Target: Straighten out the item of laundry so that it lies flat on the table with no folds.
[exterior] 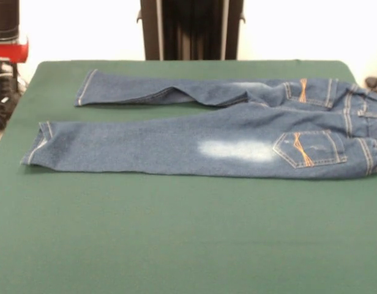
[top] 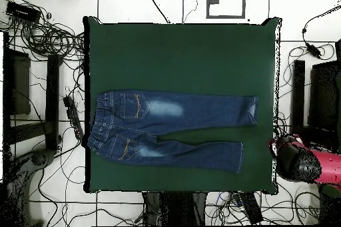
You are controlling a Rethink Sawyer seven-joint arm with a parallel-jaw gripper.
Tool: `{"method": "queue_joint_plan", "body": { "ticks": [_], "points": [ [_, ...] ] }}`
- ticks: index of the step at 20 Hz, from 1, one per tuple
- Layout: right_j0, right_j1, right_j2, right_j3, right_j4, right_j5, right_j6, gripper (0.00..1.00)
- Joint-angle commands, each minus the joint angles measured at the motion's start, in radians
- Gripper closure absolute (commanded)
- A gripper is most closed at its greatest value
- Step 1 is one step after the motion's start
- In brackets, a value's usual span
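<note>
Already the jeans (exterior: 225, 138) lie nearly flat on the table (exterior: 176, 239); only the leg at 12 o'clock needs smoothing; jaws not visible.

Tangled cables (top: 46, 38) lie on the tiled floor (top: 133, 1) beside dark racks (top: 16, 84).

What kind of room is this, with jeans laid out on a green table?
Probably a robotics lab: the jeans lie on a felt-topped table, a red robot arm is drawn back beside it, and cables sprawl across the tiled floor.
</note>
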State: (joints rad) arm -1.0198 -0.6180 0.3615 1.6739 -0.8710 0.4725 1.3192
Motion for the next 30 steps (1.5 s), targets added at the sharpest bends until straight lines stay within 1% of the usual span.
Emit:
{"method": "queue_joint_plan", "body": {
  "ticks": [1, 5, 8, 11, 15, 16, 20, 23, 26, 30],
  "points": [
    [0.146, 0.022, -0.026, 0.105, 0.140, -0.071, 0.321, 0.00],
    [0.201, 0.043, -0.054, 0.106, 0.208, -0.130, 0.370, 0.00],
    [0.274, 0.020, -0.111, 0.114, 0.257, -0.142, 0.434, 0.00],
    [0.332, -0.012, -0.153, 0.124, 0.308, -0.131, 0.456, 0.00],
    [0.375, 0.009, -0.185, 0.135, 0.360, -0.203, 0.477, 0.00],
    [0.378, 0.016, -0.186, 0.143, 0.382, -0.245, 0.461, 1.00],
    [0.432, 0.026, -0.242, 0.150, 0.427, -0.282, 0.538, 1.00],
    [0.462, 0.039, -0.281, 0.144, 0.455, -0.323, 0.547, 1.00],
    [0.459, 0.093, -0.294, 0.131, 0.460, -0.395, 0.528, 1.00],
    [0.470, 0.182, -0.334, 0.105, 0.455, -0.501, 0.521, 1.00]
  ]
}}
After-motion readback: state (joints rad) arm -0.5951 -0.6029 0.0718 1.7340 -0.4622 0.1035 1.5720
